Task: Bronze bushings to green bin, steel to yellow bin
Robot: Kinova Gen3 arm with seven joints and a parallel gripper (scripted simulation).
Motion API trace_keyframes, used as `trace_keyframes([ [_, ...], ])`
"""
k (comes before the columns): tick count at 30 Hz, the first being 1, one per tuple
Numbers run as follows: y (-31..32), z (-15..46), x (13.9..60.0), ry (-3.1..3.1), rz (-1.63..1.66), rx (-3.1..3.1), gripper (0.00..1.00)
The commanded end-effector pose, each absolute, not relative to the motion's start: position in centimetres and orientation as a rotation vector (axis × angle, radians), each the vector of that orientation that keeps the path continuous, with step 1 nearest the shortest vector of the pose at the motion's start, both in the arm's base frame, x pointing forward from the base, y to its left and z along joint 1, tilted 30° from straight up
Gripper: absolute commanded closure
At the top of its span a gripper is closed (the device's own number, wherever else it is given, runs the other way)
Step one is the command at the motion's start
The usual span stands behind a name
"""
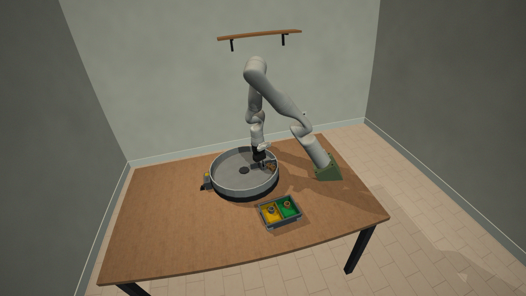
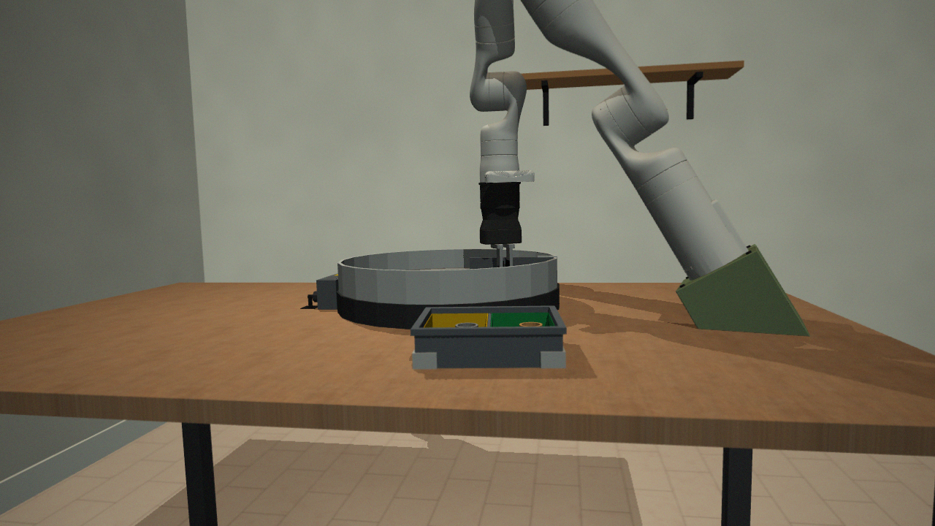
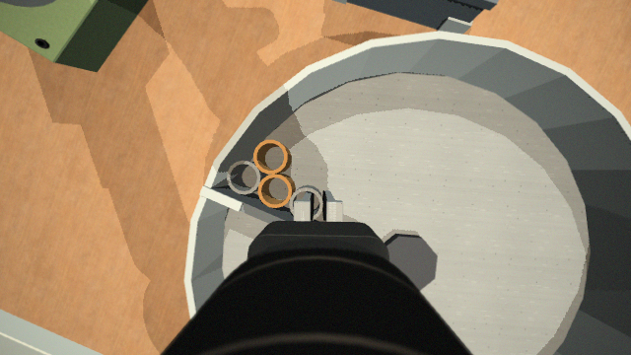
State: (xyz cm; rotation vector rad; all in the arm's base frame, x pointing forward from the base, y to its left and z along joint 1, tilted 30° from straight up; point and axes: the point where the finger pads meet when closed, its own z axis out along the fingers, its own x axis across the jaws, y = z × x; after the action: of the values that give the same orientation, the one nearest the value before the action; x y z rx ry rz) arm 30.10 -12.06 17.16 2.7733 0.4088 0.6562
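My gripper (image 3: pixel 317 200) (image 1: pixel 261 166) (image 2: pixel 502 256) reaches down into the grey turntable (image 1: pixel 235 192) (image 2: pixel 392 277) (image 3: pixel 542 123) near its right wall. It is still slightly open around the wall of a steel bushing (image 3: pixel 300 190), one finger inside it and one outside. Two bronze bushings (image 3: pixel 270 157) (image 3: pixel 275 191) (image 1: pixel 272 167) and another steel bushing (image 3: pixel 241 178) stand clustered beside it against a stop bar (image 3: pixel 220 198). The yellow bin (image 1: pixel 275 218) (image 2: pixel 444 320) holds a steel bushing (image 1: pixel 271 209). The green bin (image 1: pixel 292 211) (image 2: pixel 506 319) holds a bronze bushing (image 1: pixel 287 203).
The two bins sit in one grey tray (image 1: pixel 283 222) (image 2: pixel 486 350) in front of the turntable. The arm's green base (image 1: pixel 328 171) (image 2: pixel 745 294) (image 3: pixel 44 25) stands to the right. A dark hub (image 1: pixel 243 169) (image 3: pixel 411 256) marks the turntable's middle. A small box (image 1: pixel 206 178) sits at its left.
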Motion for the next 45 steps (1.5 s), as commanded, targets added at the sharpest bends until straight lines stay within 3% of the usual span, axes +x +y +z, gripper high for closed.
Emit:
trace_keyframes([
  [1, -12.06, 17.17, 30.1, 0.409, 0.657, 2.773, 1.0],
  [45, -11.95, 17.69, 29.82, 0.406, 0.658, 2.775, 1.0],
])
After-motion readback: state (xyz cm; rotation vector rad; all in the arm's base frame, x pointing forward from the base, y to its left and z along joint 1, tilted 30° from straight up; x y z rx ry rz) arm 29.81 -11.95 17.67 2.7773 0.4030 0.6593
